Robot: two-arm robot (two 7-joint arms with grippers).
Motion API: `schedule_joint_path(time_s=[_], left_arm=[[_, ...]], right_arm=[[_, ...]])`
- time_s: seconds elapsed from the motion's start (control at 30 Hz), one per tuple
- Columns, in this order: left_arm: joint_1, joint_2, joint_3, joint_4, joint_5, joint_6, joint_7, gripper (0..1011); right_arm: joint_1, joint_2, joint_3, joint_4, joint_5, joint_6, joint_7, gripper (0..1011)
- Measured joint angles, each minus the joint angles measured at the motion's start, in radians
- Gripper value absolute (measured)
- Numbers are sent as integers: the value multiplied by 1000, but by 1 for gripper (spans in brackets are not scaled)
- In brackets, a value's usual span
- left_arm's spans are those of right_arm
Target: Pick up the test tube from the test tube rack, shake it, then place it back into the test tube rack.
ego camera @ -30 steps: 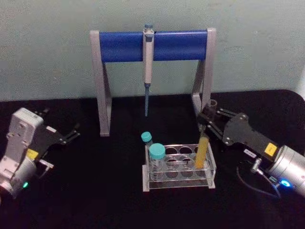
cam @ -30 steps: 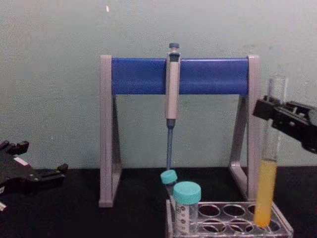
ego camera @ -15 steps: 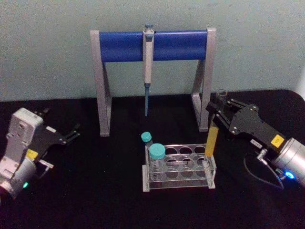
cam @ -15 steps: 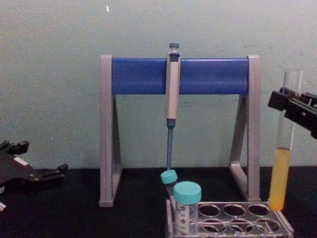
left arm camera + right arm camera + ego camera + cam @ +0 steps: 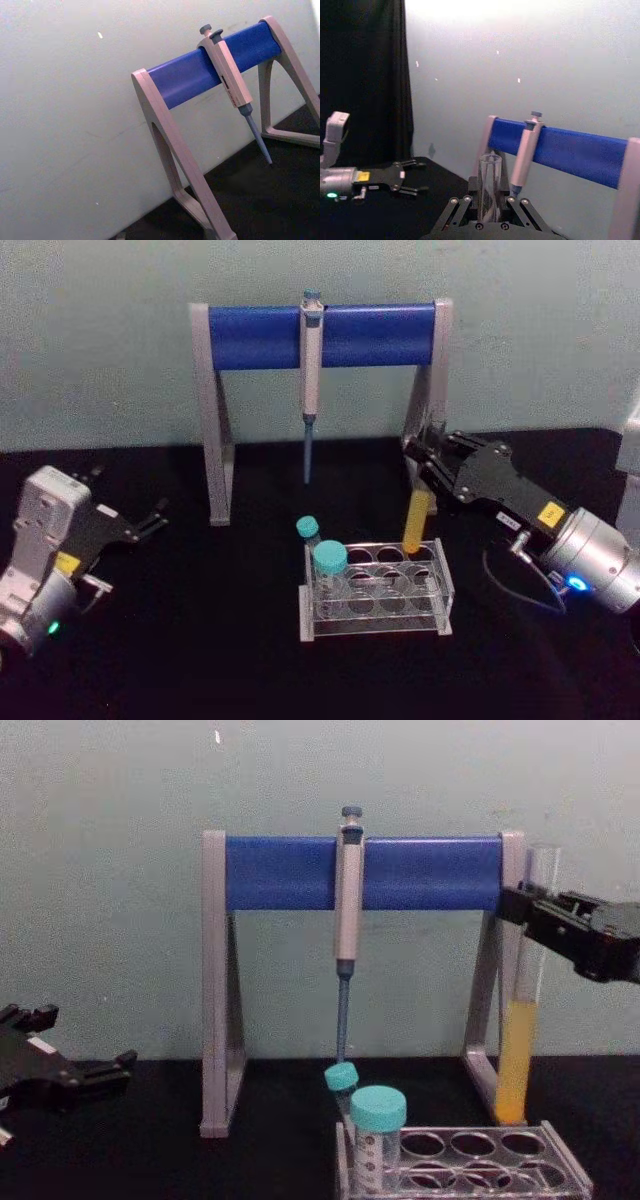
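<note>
The test tube, clear glass with yellow-orange liquid low in it, hangs upright in my right gripper, which is shut on its upper part. Its bottom end floats just above the back right holes of the test tube rack. From the chest, the test tube ends slightly above the rack's top, with the right gripper at the height of the blue bar. In the right wrist view the test tube's open mouth stands between the fingers. My left gripper rests open at the far left.
Two teal-capped vials stand in the rack's left end. Behind the rack rises the grey-and-blue pipette stand with a pipette hanging from its bar. The stand's right leg is close behind the tube. Black tabletop lies to either side.
The right gripper lifted the tube clear of the rack, swung it right, then swung it back left and toward the stand. The left arm stayed still.
</note>
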Motion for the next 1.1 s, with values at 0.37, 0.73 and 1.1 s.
schedule_joint_path(time_s=[0.37,0.73,1.1], left_arm=[[0,0,0,0,0,0,0,1001],[0,0,0,0,0,0,0,1001],[0,0,0,0,0,0,0,1001]], right_arm=[[28,-5,-55,10,45,7,91,237],[8,57,-86,-39,69,29,128,237],[-59,157,-49,-119,47,104,12,237]])
